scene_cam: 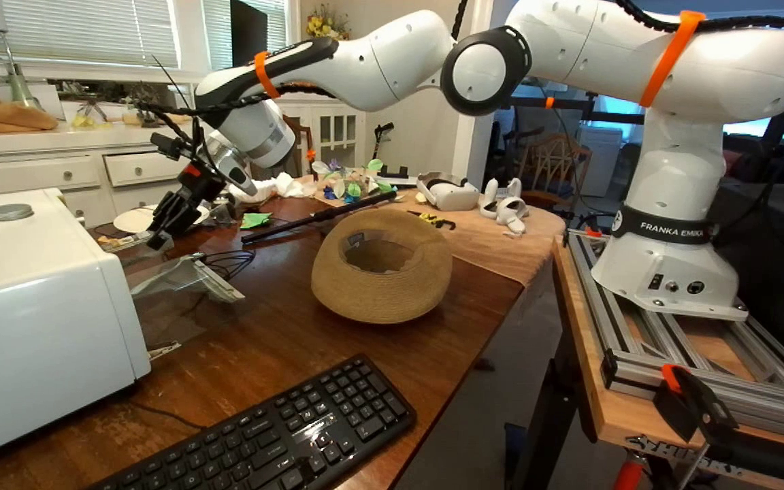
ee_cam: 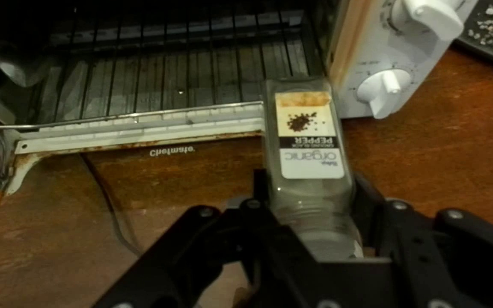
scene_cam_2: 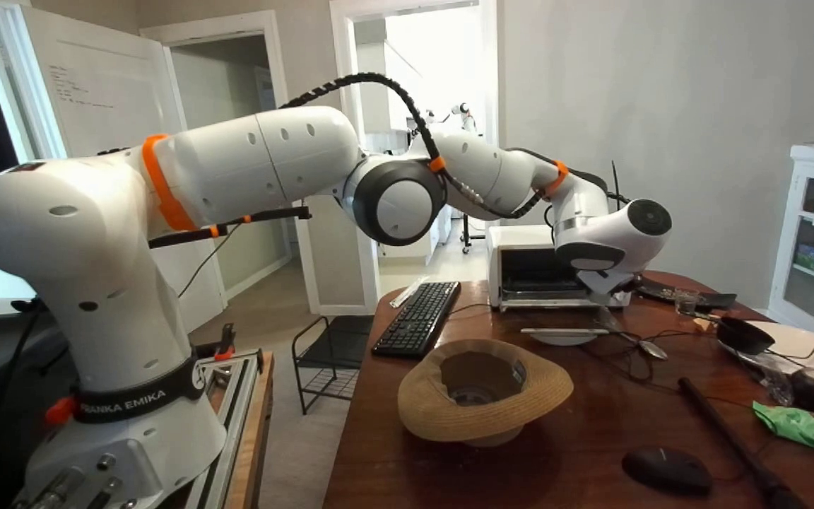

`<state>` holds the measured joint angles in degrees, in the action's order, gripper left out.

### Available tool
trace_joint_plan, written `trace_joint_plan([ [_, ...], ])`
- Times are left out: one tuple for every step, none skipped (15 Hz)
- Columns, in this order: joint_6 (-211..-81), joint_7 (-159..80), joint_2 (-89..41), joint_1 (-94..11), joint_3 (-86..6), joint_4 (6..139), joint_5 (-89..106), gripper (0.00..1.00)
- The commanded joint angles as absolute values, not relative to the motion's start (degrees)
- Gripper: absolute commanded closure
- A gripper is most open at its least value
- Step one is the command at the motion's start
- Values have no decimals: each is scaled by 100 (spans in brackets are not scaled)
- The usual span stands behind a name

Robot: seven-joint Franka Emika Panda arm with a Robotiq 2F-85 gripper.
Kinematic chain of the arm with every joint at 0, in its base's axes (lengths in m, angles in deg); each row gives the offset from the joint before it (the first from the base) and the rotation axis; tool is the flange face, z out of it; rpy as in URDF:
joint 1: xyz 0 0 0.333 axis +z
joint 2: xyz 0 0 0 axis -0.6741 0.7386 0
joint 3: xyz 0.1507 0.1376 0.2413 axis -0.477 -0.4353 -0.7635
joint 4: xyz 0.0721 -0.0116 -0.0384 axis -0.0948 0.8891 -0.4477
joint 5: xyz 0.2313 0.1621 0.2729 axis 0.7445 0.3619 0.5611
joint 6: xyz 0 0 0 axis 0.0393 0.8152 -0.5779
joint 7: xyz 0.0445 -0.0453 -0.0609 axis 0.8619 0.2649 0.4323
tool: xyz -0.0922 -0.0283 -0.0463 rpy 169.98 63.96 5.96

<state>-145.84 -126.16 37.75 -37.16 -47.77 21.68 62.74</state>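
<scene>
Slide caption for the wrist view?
Jaws hold a pepper jar before an open oven, its rack and knobs showing.

The pepper jar (ee_cam: pixel 310 164) is before the toaster oven (scene_cam: pixel 38 320).

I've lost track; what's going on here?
The robot's black claw is gripping a clear, square-sided jar labelled ground black pepper. It holds the jar before an open white toaster oven, near the oven's white dial knobs; whether jar and oven touch is unclear. On the brown wooden table, a tan woven hat lies opening-up near a black keyboard.
</scene>
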Motion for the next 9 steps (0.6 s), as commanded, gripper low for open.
trace_joint_plan([
  [-14507,-12627,3104,-3804,-4623,3080,6255,77],
  [-14573,-12580,2941,-3826,-4612,3297,6295,77],
  [-14615,-12572,2782,-3830,-4583,3501,6308,77],
  [-14654,-12547,2616,-3845,-4577,3719,6336,77],
  [-14686,-12510,2450,-3872,-4599,3933,6377,77],
  [-14747,-12466,2284,-3911,-4632,4145,6442,77],
  [-14797,-12422,2120,-3954,-4676,4355,6523,77],
  [-14880,-12397,2002,-4100,-4908,4514,6481,77],
  [-14921,-12328,1888,-4167,-4984,4661,6584,77],
])
